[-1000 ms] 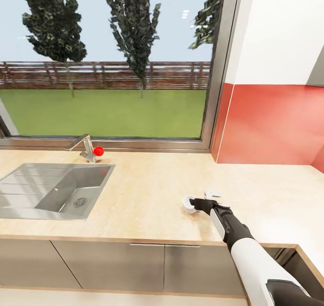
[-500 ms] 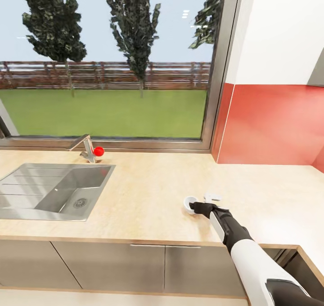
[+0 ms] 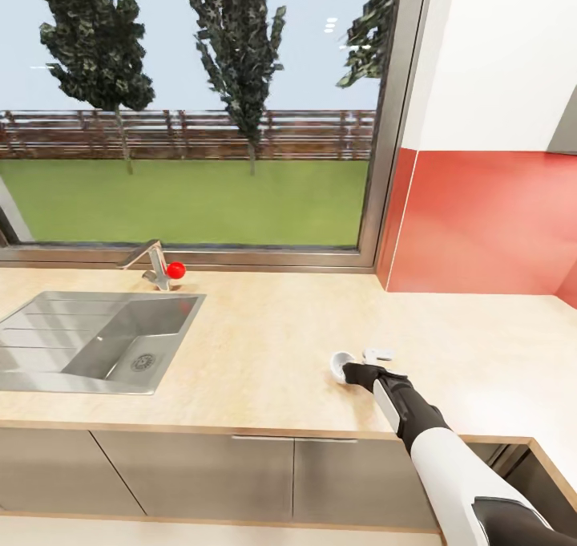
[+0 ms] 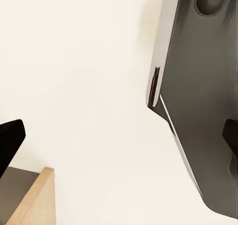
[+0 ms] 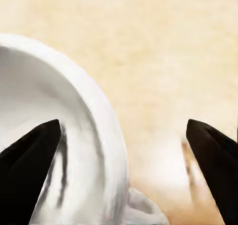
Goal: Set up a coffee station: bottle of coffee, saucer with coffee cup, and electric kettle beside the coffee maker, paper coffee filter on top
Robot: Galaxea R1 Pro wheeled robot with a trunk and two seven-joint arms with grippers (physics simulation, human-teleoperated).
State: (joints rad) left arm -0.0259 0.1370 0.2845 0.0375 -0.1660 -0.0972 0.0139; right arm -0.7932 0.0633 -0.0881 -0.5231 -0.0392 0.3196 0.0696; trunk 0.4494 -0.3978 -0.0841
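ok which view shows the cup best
The right wrist view: the cup is close up, its rim and inside plain, with one finger of the open right gripper inside the rim and the other outside. The head view shows the cup small on the counter, partly behind the gripper.

A white coffee cup point(image 3: 340, 364) sits on a pale beige speckled countertop point(image 3: 264, 345), beside a black pincer point(image 3: 353, 370).
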